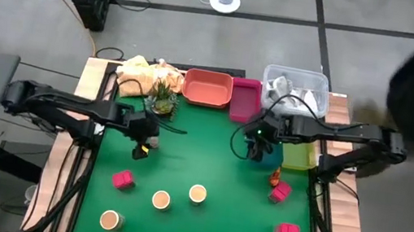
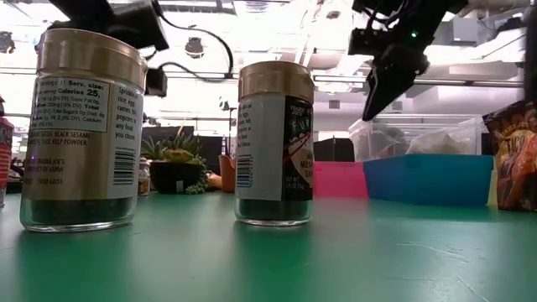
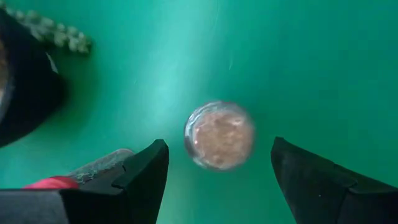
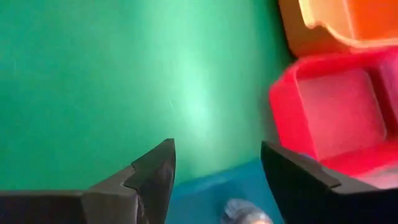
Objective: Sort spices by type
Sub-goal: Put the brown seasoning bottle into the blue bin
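Here left pincer [image 3: 217,177] gapes over jar [image 3: 219,135], green mat [image 3: 298,68] free around

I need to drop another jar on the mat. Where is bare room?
Bare green mat lies mid-table, between the left gripper, the right gripper and the cups below. The back edge is crowded: plant, trays, clear bin.

1. Three gold-lidded jars [image 1: 161,200] are stood upright near the table's front edge.
2. Three magenta packets [image 1: 123,179] are laid flat around them.
3. An orange piece [image 1: 274,176] is seen beside one packet.
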Available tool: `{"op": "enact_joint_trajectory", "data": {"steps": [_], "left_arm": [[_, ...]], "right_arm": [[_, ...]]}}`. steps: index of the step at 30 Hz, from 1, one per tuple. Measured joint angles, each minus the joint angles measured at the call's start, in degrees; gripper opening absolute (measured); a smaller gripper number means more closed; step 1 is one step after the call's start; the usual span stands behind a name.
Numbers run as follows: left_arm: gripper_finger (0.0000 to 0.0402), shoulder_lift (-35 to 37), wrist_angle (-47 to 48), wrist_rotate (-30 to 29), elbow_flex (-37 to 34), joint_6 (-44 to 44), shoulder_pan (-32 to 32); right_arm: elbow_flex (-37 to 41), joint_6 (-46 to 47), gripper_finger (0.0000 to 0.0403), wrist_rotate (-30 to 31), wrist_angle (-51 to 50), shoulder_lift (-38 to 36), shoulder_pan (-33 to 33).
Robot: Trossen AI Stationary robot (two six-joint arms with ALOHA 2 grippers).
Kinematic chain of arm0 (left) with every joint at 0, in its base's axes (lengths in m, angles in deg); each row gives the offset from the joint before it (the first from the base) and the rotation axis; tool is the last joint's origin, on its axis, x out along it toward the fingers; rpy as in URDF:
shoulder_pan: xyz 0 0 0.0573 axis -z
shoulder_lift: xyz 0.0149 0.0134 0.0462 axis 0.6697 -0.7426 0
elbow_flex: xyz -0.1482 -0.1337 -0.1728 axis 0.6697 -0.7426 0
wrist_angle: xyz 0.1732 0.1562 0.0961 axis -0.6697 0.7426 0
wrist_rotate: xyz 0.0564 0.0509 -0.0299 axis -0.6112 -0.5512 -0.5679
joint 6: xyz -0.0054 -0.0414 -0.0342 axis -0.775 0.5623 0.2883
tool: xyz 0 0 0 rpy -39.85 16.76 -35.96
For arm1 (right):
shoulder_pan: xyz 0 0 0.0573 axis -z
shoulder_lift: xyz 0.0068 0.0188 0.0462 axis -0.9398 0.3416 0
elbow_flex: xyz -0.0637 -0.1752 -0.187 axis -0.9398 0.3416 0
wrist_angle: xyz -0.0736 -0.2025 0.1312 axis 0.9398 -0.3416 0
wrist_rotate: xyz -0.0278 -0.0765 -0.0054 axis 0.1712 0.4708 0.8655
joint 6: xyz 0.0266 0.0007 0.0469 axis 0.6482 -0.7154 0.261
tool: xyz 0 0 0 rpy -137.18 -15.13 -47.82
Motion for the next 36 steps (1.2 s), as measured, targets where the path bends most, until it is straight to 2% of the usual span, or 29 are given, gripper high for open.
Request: {"op": "enact_joint_trajectory", "data": {"steps": [8, 17, 25, 31, 36], "left_arm": [[0.0258, -6.51, -2.46, -0.93, -0.02, -1.40, 0.11], [0.0183, -7.96, -9.71, -1.14, -0.02, -4.06, 1.57], [0.0186, -7.99, -12.56, -0.99, 2.98, -7.17, 1.57], [0.0186, -10.32, -18.89, 0.39, 8.06, -11.45, 1.23], [0.0186, -19.45, -19.15, 1.67, 17.00, -15.37, 1.56]], "right_arm": [[-0.02, 1.62, 0.0266, 1.63, 0.10, 0.46, -3.35], [-0.02, 2.04, 0.0266, 3.05, 0.29, 0.45, -4.11], [-0.02, 2.69, 0.0266, 3.05, 0.31, 0.45, -4.16], [-0.02, 3.79, 0.0266, 3.05, 0.32, 0.45, -4.28], [-0.02, 6.68, 0.0266, 3.05, -0.28, 0.45, -4.46]]}}
